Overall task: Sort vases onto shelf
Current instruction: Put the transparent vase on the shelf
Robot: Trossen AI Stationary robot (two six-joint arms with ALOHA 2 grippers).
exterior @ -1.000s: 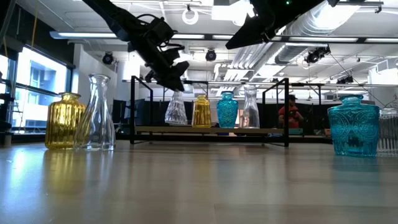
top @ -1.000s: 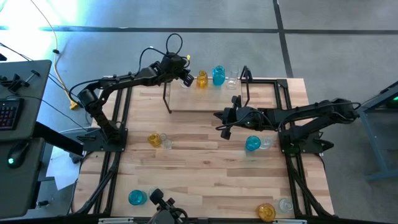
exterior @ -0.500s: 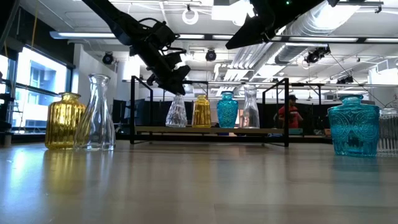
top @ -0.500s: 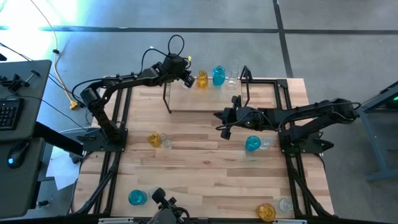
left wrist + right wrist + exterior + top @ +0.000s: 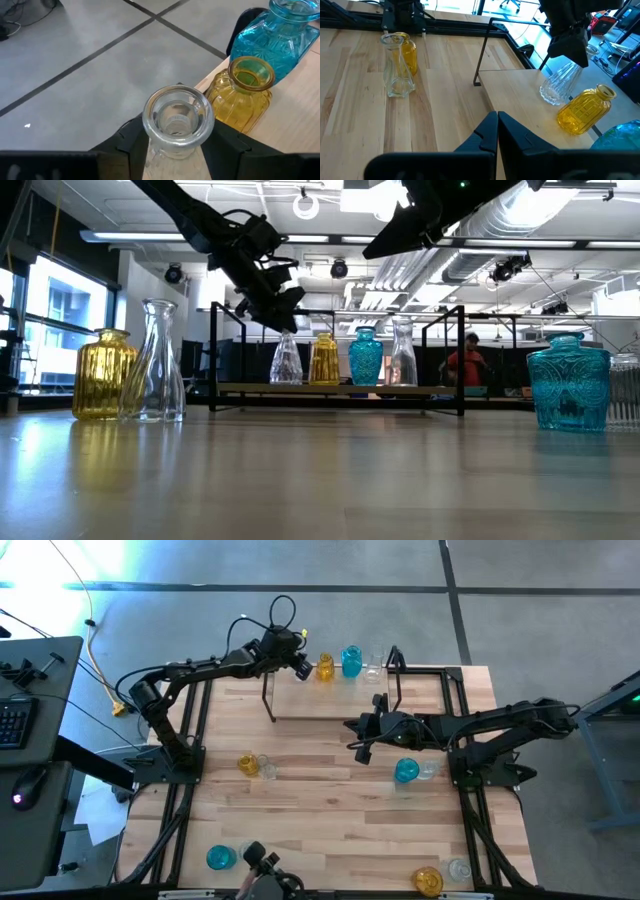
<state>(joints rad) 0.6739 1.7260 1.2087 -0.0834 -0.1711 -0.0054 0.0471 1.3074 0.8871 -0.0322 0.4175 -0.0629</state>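
The clear ribbed glass vase (image 5: 286, 362), narrow neck up, stands upright on the shelf (image 5: 340, 389), a light wooden board in a thin black frame w/ loop ends. It's first in the row at the shelf's left end in the low view, just beside an amber-yellow ribbed vase (image 5: 324, 360), then a teal-blue vase (image 5: 365, 357) and a taller clear vase (image 5: 402, 354).

The left gripper (image 5: 178, 141) sits at that clear vase's neck, the fingers (image 5: 231, 140) flanking it either side w/ the rim poking up between them. The jaws look partly spread. Whether the pads touch the glass I can't tell from the wrist view; prob. it's letting go, since the base seems to rest on the board.

Key relation for the next move: the vase's long axis is vertical and runs straight up through the jaw gap, w/ the amber vase close by. So in my judgement, the exit has to be up or back away from the row, not sideways. The left arm is far nearer this end of the shelf.

The right gripper (image 5: 497, 131) hovers in front of the shelf, well apart from it, jaws closed, holding nothing.
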